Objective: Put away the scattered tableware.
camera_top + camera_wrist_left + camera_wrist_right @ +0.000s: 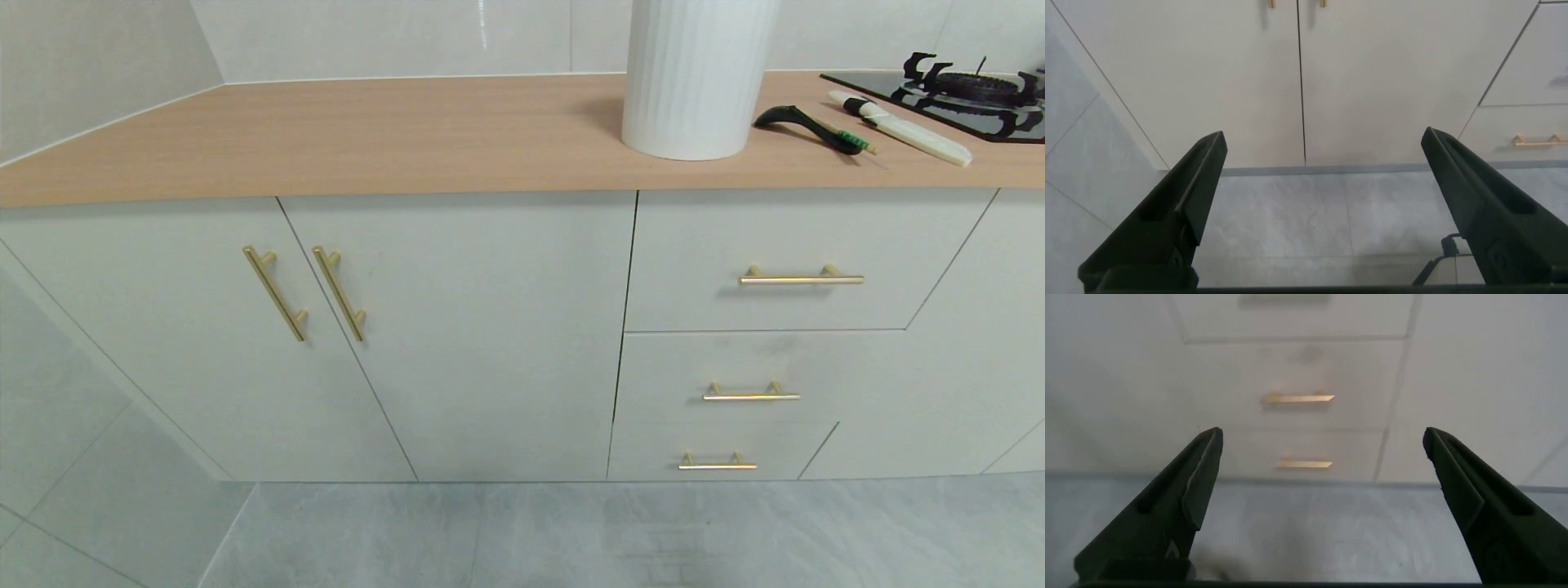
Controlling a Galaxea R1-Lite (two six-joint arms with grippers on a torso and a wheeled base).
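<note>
Two grippers, left (1323, 140) and right (1323, 437), hang spread wide and empty, low before the matte pale cabinet (490, 327) with its brass bar handles. On the wood-grain counter (367, 131) above, well apart from both grippers, a curved black tool (804, 122) and a slim white knife (914, 135) lie just right of the ribbed white cylinder (694, 73).

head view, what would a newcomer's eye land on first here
Most likely the tall white ribbed container standing on the wooden countertop, with a black-handled utensil and a long white utensil lying just right of it, near the stove burner. Below are pale cabinets with brass handles, and the left gripper and right gripper sit open, low in front of them.
</note>
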